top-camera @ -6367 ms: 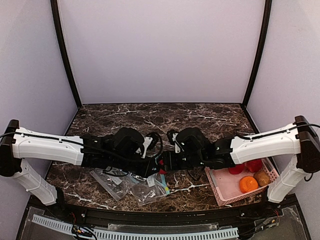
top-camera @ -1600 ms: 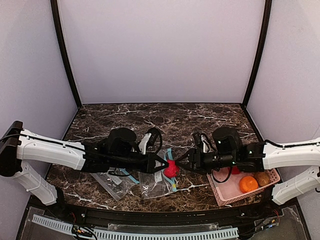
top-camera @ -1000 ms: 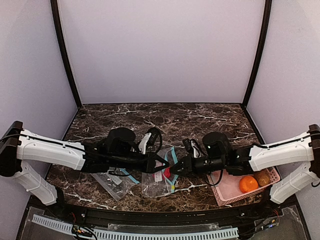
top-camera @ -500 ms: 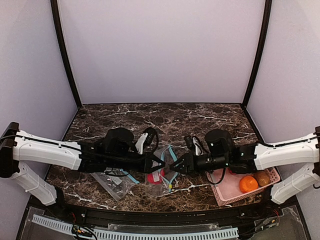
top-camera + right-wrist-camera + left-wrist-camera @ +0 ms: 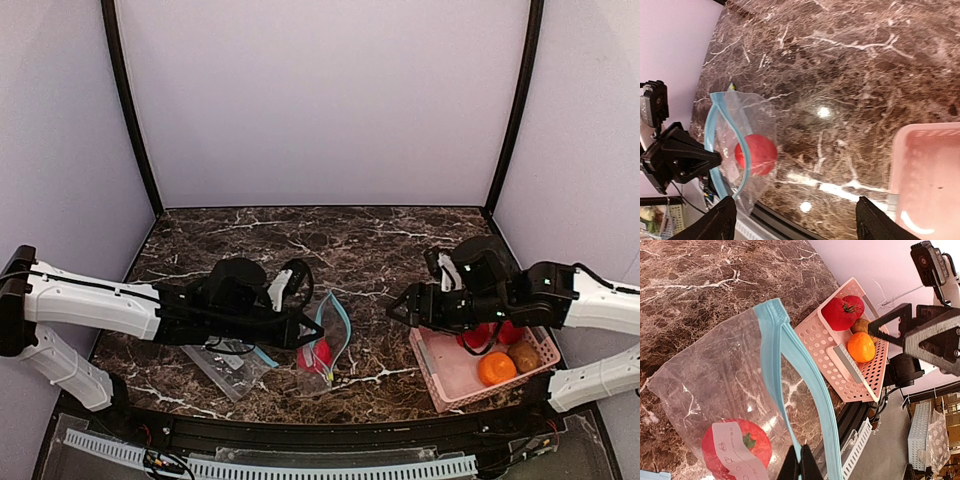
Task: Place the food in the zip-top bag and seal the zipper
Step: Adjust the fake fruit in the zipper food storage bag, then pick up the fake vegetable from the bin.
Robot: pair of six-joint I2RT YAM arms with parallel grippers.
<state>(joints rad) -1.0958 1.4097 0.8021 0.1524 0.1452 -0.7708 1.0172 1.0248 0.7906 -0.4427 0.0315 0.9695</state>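
Clear teal-zippered bag, 1 glossy red toy fruit inside; left gripper clamped on rim, right gripper apart. Risk: thin pinch slipping, mouth collapsing.

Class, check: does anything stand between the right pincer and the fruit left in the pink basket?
Nothing visible does. The right pincer hangs open at the left edge of the pink basket; the red fruit and orange fruit lie uncovered toward its right side.

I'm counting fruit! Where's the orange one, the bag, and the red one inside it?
orange fruit point(image 5: 496, 368): top view, its round middle.
bag point(image 5: 772, 340): left wrist view, blue zipper strip.
red fruit point(image 5: 756, 154): right wrist view, its middle.
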